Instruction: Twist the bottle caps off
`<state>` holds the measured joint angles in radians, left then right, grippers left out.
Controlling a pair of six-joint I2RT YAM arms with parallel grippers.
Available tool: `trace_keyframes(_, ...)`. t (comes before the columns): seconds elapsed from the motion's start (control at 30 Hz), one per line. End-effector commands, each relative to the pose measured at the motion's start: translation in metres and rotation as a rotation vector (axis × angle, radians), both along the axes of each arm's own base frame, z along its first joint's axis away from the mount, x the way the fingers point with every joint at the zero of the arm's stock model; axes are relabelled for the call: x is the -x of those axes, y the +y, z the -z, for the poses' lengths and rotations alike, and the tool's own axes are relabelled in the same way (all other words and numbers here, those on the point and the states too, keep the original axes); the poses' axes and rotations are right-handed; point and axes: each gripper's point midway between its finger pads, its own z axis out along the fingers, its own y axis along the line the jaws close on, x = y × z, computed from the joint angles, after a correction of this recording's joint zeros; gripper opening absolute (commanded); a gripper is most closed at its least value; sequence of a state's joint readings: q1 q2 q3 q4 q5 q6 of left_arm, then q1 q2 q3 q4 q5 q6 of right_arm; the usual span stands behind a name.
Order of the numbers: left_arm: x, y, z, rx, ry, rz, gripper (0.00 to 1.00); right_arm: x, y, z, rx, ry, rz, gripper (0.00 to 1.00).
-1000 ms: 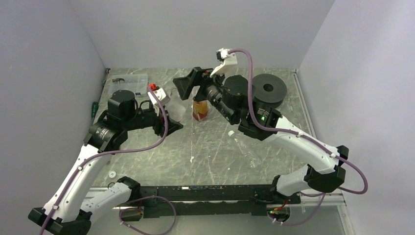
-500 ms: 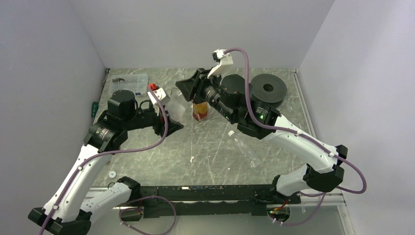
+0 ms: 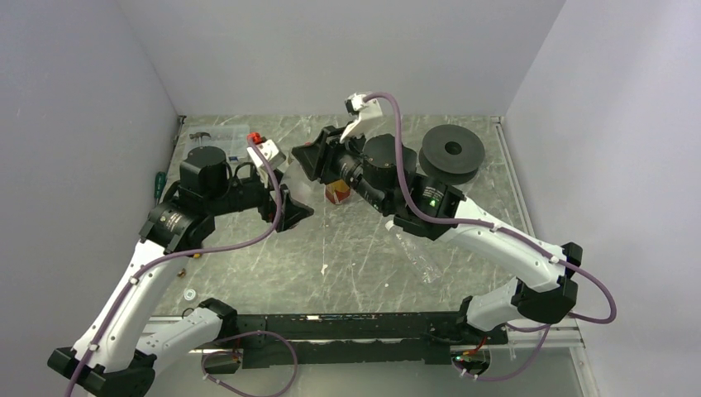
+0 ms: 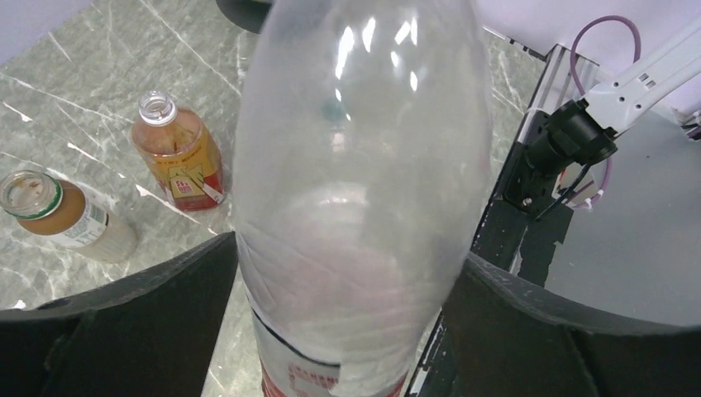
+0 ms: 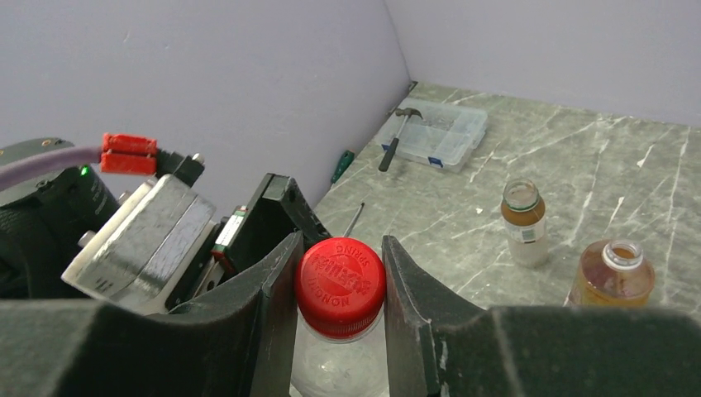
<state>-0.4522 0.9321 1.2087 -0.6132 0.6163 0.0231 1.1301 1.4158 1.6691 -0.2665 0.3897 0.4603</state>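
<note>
A clear bottle (image 4: 355, 207) with a red-printed label stands between the fingers of my left gripper (image 4: 349, 252), which are spread wide on either side of its body. The bottle's red cap (image 5: 340, 277) is clamped between the fingers of my right gripper (image 5: 340, 248), which is shut on it. In the top view the right gripper (image 3: 312, 157) sits behind the left gripper (image 3: 289, 207), and the bottle's clear body shows between them. Two uncapped bottles stand behind: a red-labelled one (image 5: 612, 277) (image 4: 178, 153) and a short amber one (image 5: 523, 223) (image 4: 58, 215). A plain bottle (image 3: 416, 252) with a white cap (image 3: 389, 224) lies on the table.
A large black spool (image 3: 452, 151) sits at the back right. A clear plastic box (image 5: 434, 132) with a hammer on it stands at the back left, and a green screwdriver (image 3: 157, 182) lies by the left wall. A small white ring (image 3: 190, 293) lies near the left arm's base.
My right gripper has come down and to the left onto the red cap and shut on it. My left gripper's fingers have spread apart from the bottle's body.
</note>
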Motion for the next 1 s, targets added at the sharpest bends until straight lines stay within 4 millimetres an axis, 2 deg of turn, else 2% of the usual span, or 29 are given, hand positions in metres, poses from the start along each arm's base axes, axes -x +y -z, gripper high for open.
trace_keyframes(0.0, 0.005, -0.003, -0.016, 0.04, -0.029, 0.028, 0.89, 0.005, 0.003, -0.017, -0.052, -0.057, -0.005, 0.11)
trace_keyframes(0.1, 0.005, -0.005, -0.014, 0.041, -0.03, 0.038, 0.73, 0.009, 0.006, -0.015, -0.068, -0.051, -0.026, 0.13)
trace_keyframes(0.17, 0.005, -0.005, -0.013, 0.038, -0.032, 0.039, 0.62, 0.009, 0.008, -0.013, -0.076, -0.042, -0.034, 0.18)
trace_keyframes(0.2, 0.005, -0.004, -0.013, 0.034, -0.037, 0.037, 0.57, 0.009, 0.008, -0.011, -0.075, -0.036, -0.031, 0.29)
trace_keyframes(0.27, 0.004, -0.003, -0.012, 0.024, -0.047, 0.039, 0.48, 0.007, 0.006, -0.01, -0.071, -0.027, -0.014, 0.44)
trace_keyframes(0.33, 0.004, -0.002, -0.009, 0.017, -0.049, 0.036, 0.44, 0.004, 0.002, -0.012, -0.068, -0.019, 0.012, 0.61)
trace_keyframes(0.4, 0.003, 0.0, -0.007, 0.005, -0.056, 0.026, 0.41, 0.002, -0.002, -0.014, -0.07, -0.009, 0.039, 0.72)
trace_keyframes(0.43, 0.002, 0.002, -0.005, -0.002, -0.061, 0.015, 0.4, 0.001, -0.004, -0.016, -0.072, -0.002, 0.051, 0.75)
trace_keyframes(0.6, -0.011, 0.009, 0.002, -0.038, -0.078, -0.056, 0.31, -0.002, -0.003, -0.016, -0.06, 0.027, 0.07, 0.76)
trace_keyframes(0.83, -0.017, 0.013, 0.004, -0.048, -0.084, -0.092, 0.27, -0.002, 0.004, -0.018, -0.076, 0.035, 0.055, 0.6)
trace_keyframes(0.97, -0.016, 0.014, 0.002, -0.046, -0.089, -0.096, 0.27, -0.004, 0.008, -0.014, -0.058, 0.044, 0.055, 0.58)
